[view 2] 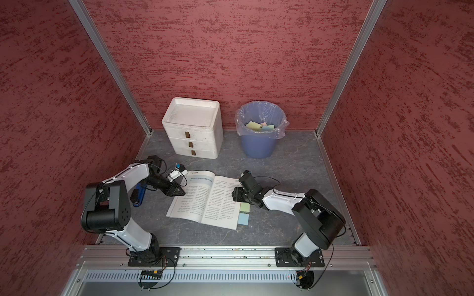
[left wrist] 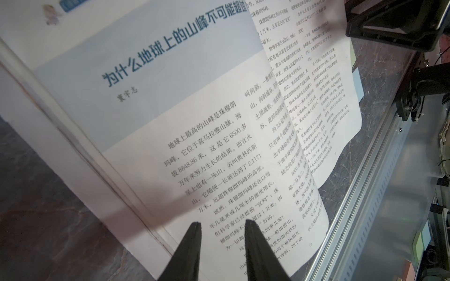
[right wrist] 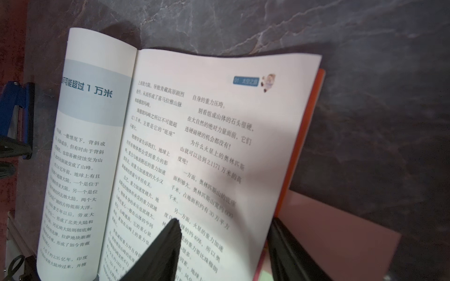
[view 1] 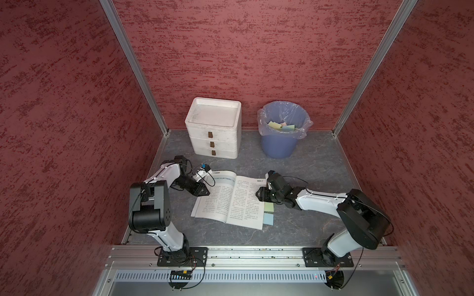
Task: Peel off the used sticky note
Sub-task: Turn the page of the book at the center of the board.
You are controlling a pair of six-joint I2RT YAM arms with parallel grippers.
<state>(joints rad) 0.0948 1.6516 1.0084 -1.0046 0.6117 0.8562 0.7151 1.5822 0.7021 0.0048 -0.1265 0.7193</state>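
The peel is judged not yet made. The right hand (right wrist: 224, 222) is seen low over the outer margin of the right page of the book (view 1: 230, 200), with its jaws set well apart and nothing gripped between them. One finger (right wrist: 168, 243) is placed over the printed page. The other is placed beyond the page edge, above a pink note (right wrist: 336, 233) that sticks out from under the page. Whether that finger touches the pink note cannot be told.

A green note (view 1: 268, 207) is found just beside the right hand, on its wrist side, and a blue note (view 1: 268, 219) just past the green one, farther from the hand. Both are stuck flat along the same page edge. Which of the three is the used one cannot be read from the pictures.

The left hand (left wrist: 222, 225) is held over the opposite page, well apart from the right hand. Its jaws are a little apart, print is visible in the gap, and nothing is clamped. It is judged to be moving above the page.

Well ahead of the right hand, a lined bin (view 1: 279, 148) is stood on the table (view 1: 320, 179), and several coloured notes (view 1: 280, 126) are seen inside it, so part of the clearing may be taken as done. What is left is judged to be the whole peel: a free edge is to be pinched and the note drawn off the page
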